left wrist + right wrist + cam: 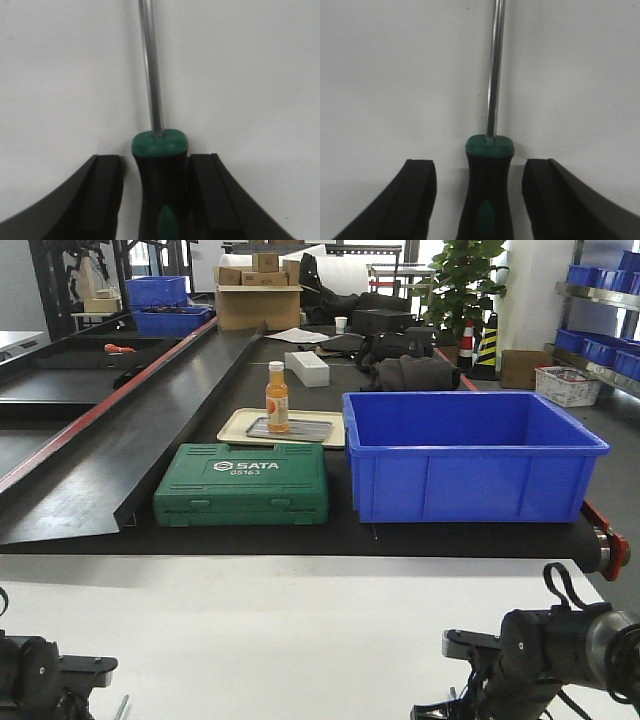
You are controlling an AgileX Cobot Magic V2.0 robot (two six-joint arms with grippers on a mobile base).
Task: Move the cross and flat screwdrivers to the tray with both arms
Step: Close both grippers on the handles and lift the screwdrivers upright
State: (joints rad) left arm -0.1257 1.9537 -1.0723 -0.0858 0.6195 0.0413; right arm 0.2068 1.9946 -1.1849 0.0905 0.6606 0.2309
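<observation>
Green-handled screwdrivers point(159, 180) point(488, 185) amid both parted tools point(155, 161) point(479, 166)

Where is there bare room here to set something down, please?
The white table is bare across its middle, below the edge of the black belt. The sloped black ramp left of the green case is free too. Crowded: the case, beige tray and blue bin sit packed together.

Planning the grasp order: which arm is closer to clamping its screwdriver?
Left. The left gripper straddles its screwdriver handle with only slim gaps; the right gripper stands wider around its screwdriver.
</observation>
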